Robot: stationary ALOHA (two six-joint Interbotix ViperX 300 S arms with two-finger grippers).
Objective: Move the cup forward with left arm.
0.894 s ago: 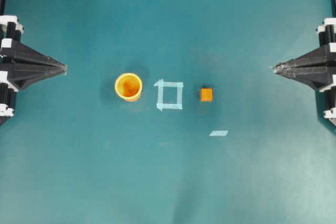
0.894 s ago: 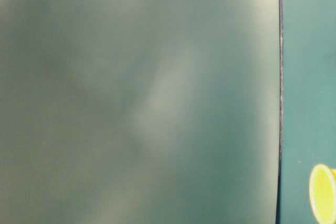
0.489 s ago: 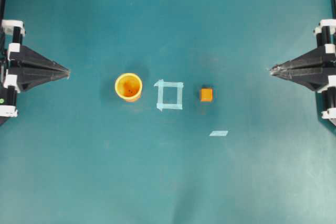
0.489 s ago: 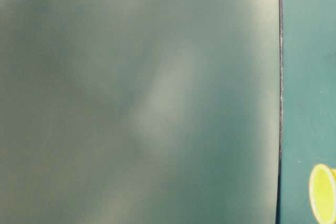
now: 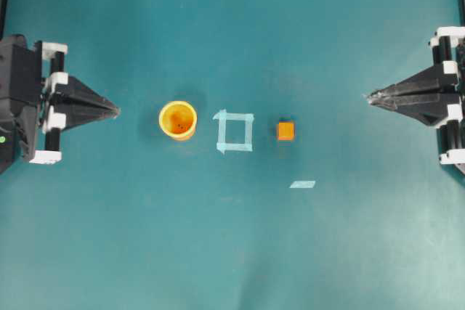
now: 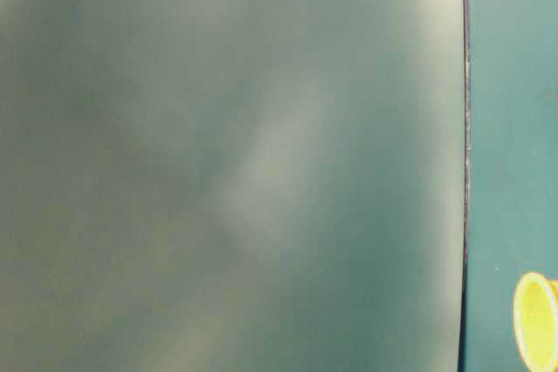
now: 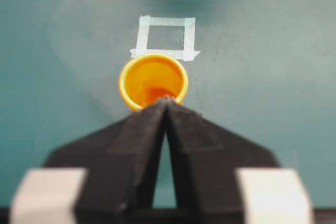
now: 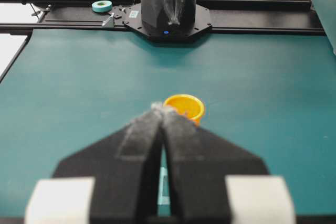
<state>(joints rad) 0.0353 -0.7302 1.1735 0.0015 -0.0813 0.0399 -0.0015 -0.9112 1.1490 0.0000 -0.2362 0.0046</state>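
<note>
The left pincer (image 5: 115, 111), tips together, has advanced toward the cup (image 5: 178, 120), bare bench (image 5: 232, 252) between them. Right pincer (image 5: 368, 96) narrow too. Only the right wrist view shows a tape roll (image 8: 102, 6) beyond the cup.

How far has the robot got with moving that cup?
Barely started. The cup stands upright left of the tape square, apart from the cube. The left end effector points at it, tips together, a gap off, touching nothing. Reaching the cup and moving it forward remain. The right end effector sits shut far off.
</note>
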